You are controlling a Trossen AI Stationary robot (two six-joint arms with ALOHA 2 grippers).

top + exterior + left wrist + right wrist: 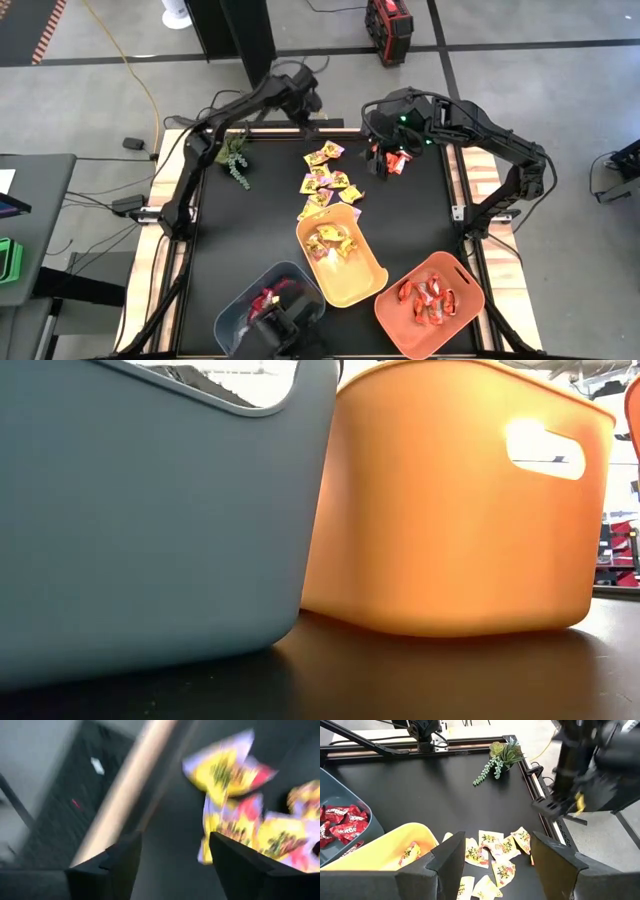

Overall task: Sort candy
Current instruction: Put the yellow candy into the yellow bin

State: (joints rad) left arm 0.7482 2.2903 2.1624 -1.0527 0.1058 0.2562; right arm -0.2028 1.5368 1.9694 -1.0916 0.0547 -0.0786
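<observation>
Candy (326, 180) in yellow wrappers lies loose mid-desk, at 12 o'clock from the yellow bin (345, 285). Left gripper (312, 126), fingers parted and empty, hovers at the pile's 12 o'clock; right gripper (385, 160), parted, at its 2 o'clock.

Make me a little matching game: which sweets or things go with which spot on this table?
Things:
1. deep red candy
2. orange-red candy
3. loose yellow candy
4. green plant sprig

Places:
A. bare on the black table top
B. in the orange bin
C. by the left arm's base
D. in the blue-grey bin

Pairs: 1-D, 2-B, 3-A, 4-C
</observation>
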